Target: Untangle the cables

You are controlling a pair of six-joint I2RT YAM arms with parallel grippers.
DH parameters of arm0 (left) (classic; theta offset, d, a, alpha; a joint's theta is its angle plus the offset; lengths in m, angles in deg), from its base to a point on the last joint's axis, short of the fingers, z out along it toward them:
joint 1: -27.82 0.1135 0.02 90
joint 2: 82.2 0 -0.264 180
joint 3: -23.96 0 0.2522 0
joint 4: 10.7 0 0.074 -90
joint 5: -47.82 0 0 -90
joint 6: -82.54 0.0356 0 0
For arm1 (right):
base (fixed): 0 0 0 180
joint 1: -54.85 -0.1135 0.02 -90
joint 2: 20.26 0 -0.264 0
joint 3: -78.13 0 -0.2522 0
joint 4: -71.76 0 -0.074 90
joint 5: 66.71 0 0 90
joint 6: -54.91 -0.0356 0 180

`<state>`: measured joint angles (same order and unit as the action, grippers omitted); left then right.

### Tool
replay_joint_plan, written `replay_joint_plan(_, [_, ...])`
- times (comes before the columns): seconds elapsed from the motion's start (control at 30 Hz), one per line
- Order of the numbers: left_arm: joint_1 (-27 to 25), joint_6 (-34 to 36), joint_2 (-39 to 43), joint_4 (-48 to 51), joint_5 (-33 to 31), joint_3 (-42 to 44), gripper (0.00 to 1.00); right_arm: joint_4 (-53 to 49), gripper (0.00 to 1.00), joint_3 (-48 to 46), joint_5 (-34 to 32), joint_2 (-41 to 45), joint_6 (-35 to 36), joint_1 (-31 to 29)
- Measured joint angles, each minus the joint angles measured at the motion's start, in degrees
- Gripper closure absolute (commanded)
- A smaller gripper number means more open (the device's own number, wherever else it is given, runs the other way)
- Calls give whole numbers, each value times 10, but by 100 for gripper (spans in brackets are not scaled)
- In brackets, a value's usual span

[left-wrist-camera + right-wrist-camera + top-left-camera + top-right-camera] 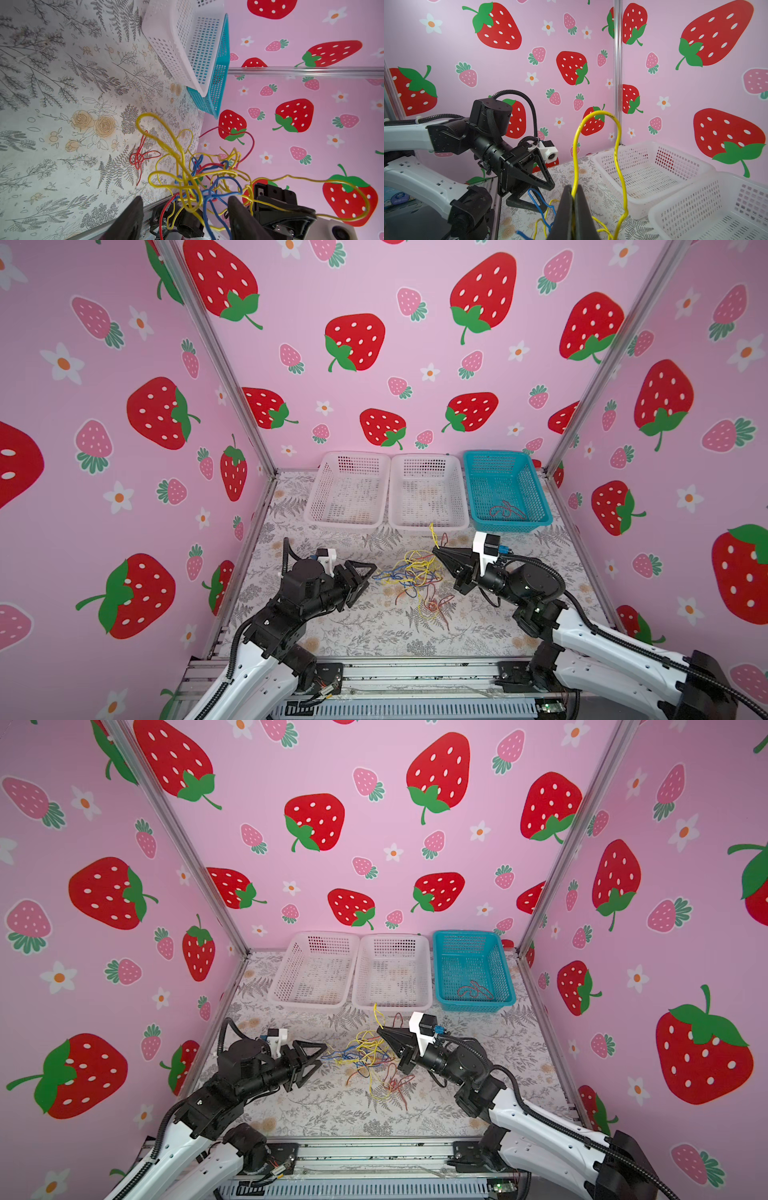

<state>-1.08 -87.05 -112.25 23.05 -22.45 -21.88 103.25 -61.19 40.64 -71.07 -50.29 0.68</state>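
Right wrist: right end effector pinching yellow cable, loop upright; left end effector spread.

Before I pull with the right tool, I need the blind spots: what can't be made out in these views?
Tangle crossings: strands too thin in both top views, blurred up close in the left wrist view.
Yellow cable in the right tool: its lower run leaves the right wrist view's bottom edge.
Red cables in the blue basket: too small to count in both top views.
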Motion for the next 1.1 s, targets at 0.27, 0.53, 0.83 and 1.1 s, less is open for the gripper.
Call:
replay_joint_plan(0.27, [-35,-87,21,-13,-37,27,31,14,100,0,-24,-10,5,-12])
replay_joint_plan(0.53, [-71,-119,-25,-33,-62,28,32,22,100,0,-44,-32,19,-30])
replay_joint_plan(0.83, [-77,-132,-25,-58,-80,28,52,23,100,0,-60,-51,34,-52])
replay_joint_plan(1.1, [-79,-132,-22,-74,-84,35,72,25,100,0,-69,-57,38,-58])
